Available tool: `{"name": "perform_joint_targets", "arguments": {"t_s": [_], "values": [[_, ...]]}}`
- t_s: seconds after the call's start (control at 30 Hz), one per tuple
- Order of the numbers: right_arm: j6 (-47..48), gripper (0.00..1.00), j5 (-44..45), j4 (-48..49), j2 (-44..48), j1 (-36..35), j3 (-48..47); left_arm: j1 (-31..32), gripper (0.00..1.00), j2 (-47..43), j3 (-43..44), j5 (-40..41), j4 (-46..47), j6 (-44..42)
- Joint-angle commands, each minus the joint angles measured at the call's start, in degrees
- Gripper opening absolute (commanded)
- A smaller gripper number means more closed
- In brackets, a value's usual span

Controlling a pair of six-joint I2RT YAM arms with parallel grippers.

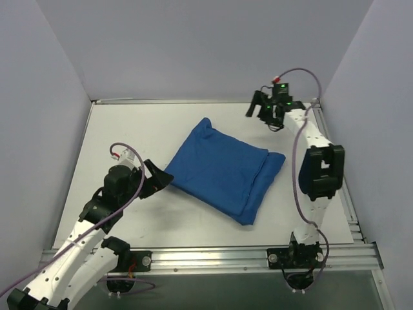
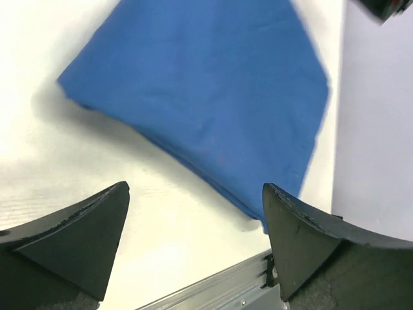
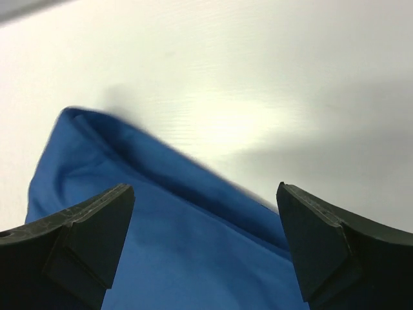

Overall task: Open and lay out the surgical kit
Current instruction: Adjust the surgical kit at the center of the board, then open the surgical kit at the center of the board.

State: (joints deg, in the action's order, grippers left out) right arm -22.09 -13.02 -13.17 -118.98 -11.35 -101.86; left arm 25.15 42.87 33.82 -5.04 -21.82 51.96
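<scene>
While L/R jaws gape empty, blue wrap (image 1: 222,173) lies folded on white table (image 1: 122,129) w/ grey walls (image 1: 193,45) around.

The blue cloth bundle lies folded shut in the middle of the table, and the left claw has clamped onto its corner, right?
Not quite. The left claw is open and grips nothing: the left wrist view shows its fingers spread wide, the blue cloth bundle lying ahead of them. The rest is right.
</scene>
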Motion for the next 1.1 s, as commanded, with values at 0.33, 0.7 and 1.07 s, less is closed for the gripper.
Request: {"name": "perform_joint_targets", "arguments": {"t_s": [0.33,0.7,1.07], "values": [[-14.9,0.91,5.5,2.7,44.1,14.4,47.1,27.0,0.96,37.4,38.9,6.8,-4.6,-23.6],[-16.5,0.77,-3.4,7.7,53.9,17.1,64.0,33.6,0.86,69.1,67.9,12.0,-10.9,-34.5],[-14.8,0.75,-5.4,9.1,54.9,17.2,66.7,33.8,0.85,79.8,76.3,13.9,-12.5,-34.6]]}}
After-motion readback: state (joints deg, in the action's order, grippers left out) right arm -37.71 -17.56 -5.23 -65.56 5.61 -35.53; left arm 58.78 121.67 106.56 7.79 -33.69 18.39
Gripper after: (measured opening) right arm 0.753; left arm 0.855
